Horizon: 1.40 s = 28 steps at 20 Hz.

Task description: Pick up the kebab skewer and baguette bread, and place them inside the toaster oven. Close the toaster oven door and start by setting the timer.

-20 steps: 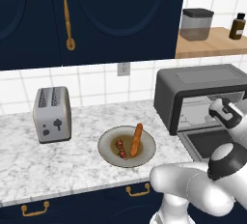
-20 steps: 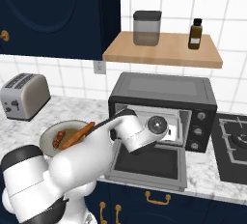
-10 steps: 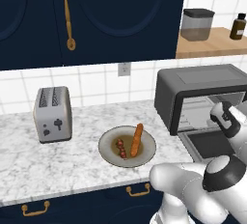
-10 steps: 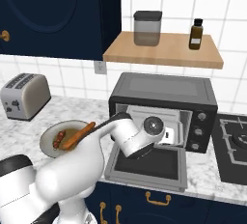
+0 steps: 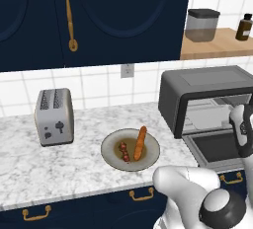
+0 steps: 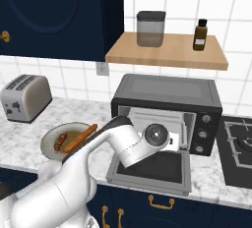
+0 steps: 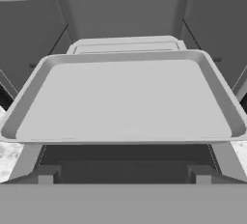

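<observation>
Dark grey boxy toaster oven [image 6: 165, 94] open, door [image 6: 150, 172] down, pale tray [image 7: 125, 97] pulled out, gripper [image 5: 243, 136] before it, its opening unclear; skewer [image 5: 123, 150] and orange-brown baguette [image 5: 140, 142] on round plate [image 5: 111, 154], so next grab one.

Dark grey toaster oven [image 6: 165, 94] with a paler grey tray [image 7: 125, 97] showing inside, and its door [image 6: 150, 171] lying in grey with a black window. On the white marble counter [image 5: 74, 166], veined in faint grey, sits a beige-grey plate [image 5: 111, 155]. The baguette bread [image 5: 140, 143] is orange-brown; the kebab skewer [image 5: 123, 151] carries dark red and brown chunks. Silver toaster [image 5: 53, 117] with dark slots. Navy cabinets [image 5: 123, 20] with brass-gold handles [image 5: 69, 17]. White wall tiles [image 5: 94, 87], light wooden shelf [image 6: 165, 51], smoky grey jar [image 6: 150, 28] with a black lid, brown bottle [image 6: 200, 35] with a black cap.
</observation>
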Tool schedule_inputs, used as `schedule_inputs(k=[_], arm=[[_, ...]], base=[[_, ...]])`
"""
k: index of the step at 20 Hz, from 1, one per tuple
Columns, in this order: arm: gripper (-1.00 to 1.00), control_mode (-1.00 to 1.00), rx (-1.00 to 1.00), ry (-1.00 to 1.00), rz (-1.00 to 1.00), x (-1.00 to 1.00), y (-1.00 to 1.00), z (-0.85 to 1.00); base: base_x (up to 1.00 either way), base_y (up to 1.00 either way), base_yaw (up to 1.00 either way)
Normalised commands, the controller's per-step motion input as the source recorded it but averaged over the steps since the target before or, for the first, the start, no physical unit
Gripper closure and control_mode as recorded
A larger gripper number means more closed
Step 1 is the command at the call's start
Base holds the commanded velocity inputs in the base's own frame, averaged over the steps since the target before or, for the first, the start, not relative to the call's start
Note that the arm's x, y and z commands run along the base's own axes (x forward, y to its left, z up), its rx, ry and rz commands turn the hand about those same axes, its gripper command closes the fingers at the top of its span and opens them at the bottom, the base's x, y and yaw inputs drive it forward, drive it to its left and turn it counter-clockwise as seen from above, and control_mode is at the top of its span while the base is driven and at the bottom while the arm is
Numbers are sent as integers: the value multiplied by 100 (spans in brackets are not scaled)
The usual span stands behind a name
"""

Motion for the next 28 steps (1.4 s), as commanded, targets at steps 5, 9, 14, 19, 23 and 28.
schedule_inputs(k=[5,9,14,19,23,28], arm=[[-100,-100,2,4,0,-34,8,61],[-100,-100,1,11,0,-45,33,52],[-100,-100,0,7,0,-71,53,33],[-100,-100,0,11,0,-54,78,14],[-100,-100,0,9,0,-31,97,9],[-100,-100,0,13,0,-21,92,14]], base=[[0,0,0],[0,0,0],[0,0,0],[0,0,0],[0,0,0],[0,0,0]])
